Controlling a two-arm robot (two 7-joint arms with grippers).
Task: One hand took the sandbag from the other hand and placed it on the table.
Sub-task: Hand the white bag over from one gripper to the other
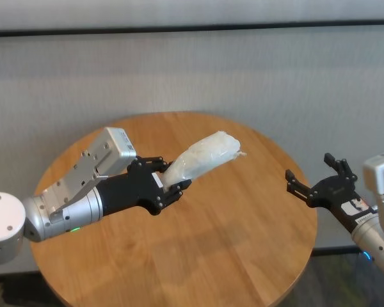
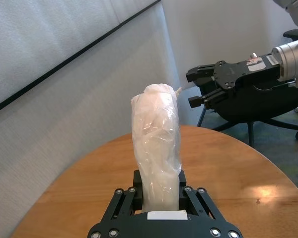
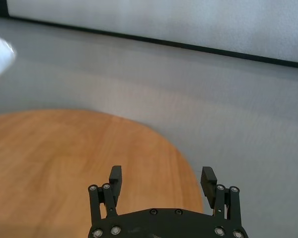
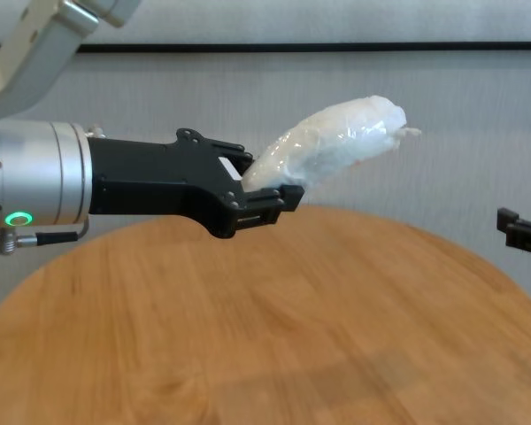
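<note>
gripping the sandbag (image 1: 201, 160) above the table (image 1: 243, 256), left gripper (image 1: 168, 182); right gripper (image 1: 313, 179) spread open.

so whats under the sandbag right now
Only bare table. The sandbag is held in the air by the shut left gripper, whose fingers cover its lower end.

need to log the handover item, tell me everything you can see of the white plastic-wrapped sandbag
The small elongated white sandbag is a lumpy pouch wrapped in shiny, crinkled clear plastic, with a little twisted tail at its far end. Its near end is clamped in the broad black left gripper, whose fingers are shut on it. The rest sticks out free, angled up and toward the right side, in the air above the round light brown wooden table. Nothing else touches it; the open black right gripper waits apart from it.
</note>
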